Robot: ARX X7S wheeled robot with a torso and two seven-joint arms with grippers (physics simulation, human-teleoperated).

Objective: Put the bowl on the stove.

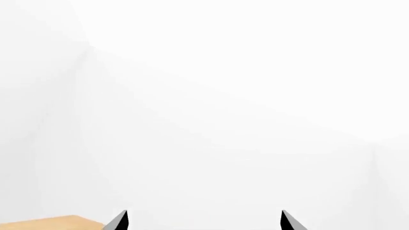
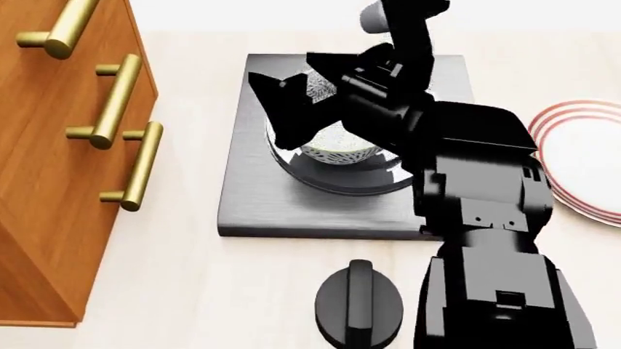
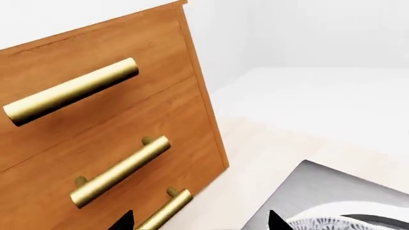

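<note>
The bowl (image 2: 339, 151), white with a grey-blue floral pattern, sits on the raised ring burner of the stove (image 2: 254, 196), a dark grey square slab. My right arm reaches over the stove, and the right gripper (image 2: 289, 109) hangs over the bowl's left side, hiding much of it. In the right wrist view the right gripper (image 3: 199, 223) is open. The bowl's rim (image 3: 338, 223) lies just outside one fingertip, with the stove (image 3: 319, 187) under it. The left gripper (image 1: 204, 221) is open and faces a blank white wall.
A wooden drawer cabinet (image 2: 49, 182) with brass bar handles (image 2: 136, 167) stands left of the stove. A black round knob (image 2: 359, 302) lies in front of the stove. A white plate with red rings (image 2: 582, 156) lies to the right.
</note>
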